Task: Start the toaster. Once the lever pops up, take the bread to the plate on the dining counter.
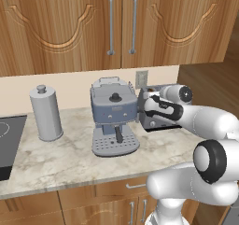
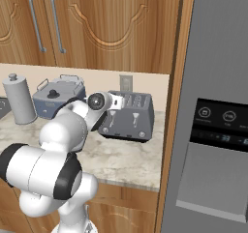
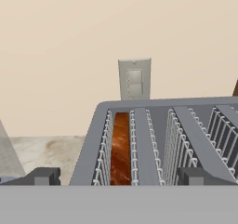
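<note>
The toaster (image 3: pixel 153 139) is a dark-grey box with wire-lined slots on top, standing on the wall counter (image 1: pixel 56 158) right of the espresso machine. The bread (image 3: pixel 121 148), a brown slice, sits down in the leftmost slot. My gripper (image 3: pixel 120 177) hovers at the toaster's near end, looking along its top, open, with its fingertips (image 3: pixel 44 176) wide apart and nothing between them. From the base, the hand (image 1: pixel 144 102) covers the left part of the toaster (image 1: pixel 161 121); from the other side the gripper (image 2: pixel 114 112) is against the toaster (image 2: pixel 133 113). The plate and dining counter are out of view.
A blue-grey espresso machine (image 1: pixel 113 114) stands close to the left of the toaster, and a silver canister (image 1: pixel 45 113) stands further left. A wall outlet (image 3: pixel 135 79) is behind the toaster. Wooden cabinets (image 1: pixel 112 23) hang overhead. A steel fridge (image 2: pixel 213 130) borders the counter on the right.
</note>
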